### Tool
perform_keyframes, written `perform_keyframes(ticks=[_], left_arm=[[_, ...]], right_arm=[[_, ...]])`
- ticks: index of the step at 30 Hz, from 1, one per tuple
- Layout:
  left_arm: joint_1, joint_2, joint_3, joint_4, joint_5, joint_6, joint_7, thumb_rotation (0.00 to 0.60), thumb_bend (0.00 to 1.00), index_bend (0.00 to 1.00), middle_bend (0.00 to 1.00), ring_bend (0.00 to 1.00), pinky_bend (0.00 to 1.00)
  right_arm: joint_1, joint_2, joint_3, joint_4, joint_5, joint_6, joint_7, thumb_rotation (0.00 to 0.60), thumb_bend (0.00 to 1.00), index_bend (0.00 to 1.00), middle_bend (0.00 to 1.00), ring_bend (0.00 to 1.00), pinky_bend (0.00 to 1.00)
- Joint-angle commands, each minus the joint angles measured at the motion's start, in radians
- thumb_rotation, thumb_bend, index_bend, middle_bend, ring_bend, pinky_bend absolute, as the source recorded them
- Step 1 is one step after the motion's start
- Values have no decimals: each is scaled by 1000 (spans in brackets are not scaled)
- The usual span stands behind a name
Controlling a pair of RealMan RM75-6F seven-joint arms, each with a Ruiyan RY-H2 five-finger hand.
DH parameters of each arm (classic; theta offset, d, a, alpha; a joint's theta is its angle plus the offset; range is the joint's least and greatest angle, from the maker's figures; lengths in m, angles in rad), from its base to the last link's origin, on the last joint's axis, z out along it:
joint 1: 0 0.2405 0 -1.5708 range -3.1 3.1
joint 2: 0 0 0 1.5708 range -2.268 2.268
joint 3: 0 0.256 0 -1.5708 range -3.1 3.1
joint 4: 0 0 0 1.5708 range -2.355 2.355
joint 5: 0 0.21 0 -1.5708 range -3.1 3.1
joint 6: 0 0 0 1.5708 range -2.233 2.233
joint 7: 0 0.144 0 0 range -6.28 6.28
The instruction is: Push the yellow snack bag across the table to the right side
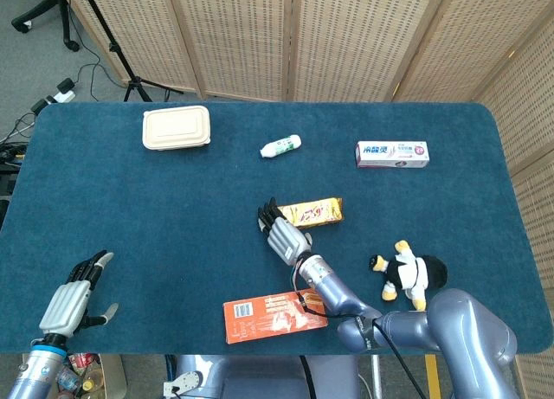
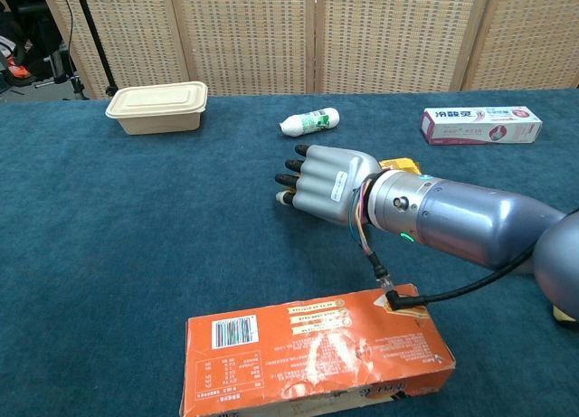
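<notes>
The yellow snack bag (image 1: 315,211) lies flat near the middle of the blue table (image 1: 130,209). In the chest view only its corner (image 2: 403,166) shows behind my right wrist. My right hand (image 1: 282,234) holds nothing and is stretched out low over the cloth. Its fingertips (image 1: 267,214) are at the bag's left end, and whether they touch it is unclear. From the chest the same right hand (image 2: 324,181) is seen back-side up, fingers side by side pointing left. My left hand (image 1: 74,297) hovers at the near left edge, fingers spread and empty.
An orange carton (image 1: 269,318) (image 2: 312,354) lies close under my right forearm at the near edge. A penguin plush (image 1: 407,273) sits right of the bag. At the back are a beige lunch box (image 1: 177,127), a small white bottle (image 1: 280,145) and a toothpaste box (image 1: 393,153).
</notes>
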Motion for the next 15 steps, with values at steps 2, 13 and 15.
perform_keyframes(ticks=[2,13,15], left_arm=[[-1,0,3,-1,1,-5,3,600,323,0,0,0,7],[0,-1,8,-9,9,-7,3,600,322,0,0,0,6],[1,0,8,-10,9,-7,2,600,322,0,0,0,7]], right_arm=[[3,6,-2,20,11,0,4,600,260,51,0,0,79],[-2,34,-14,42,46,22,-8,600,260,61,0,0,79],[-5,43,-18,38,52,28,-13,600,260,67,0,0,79]])
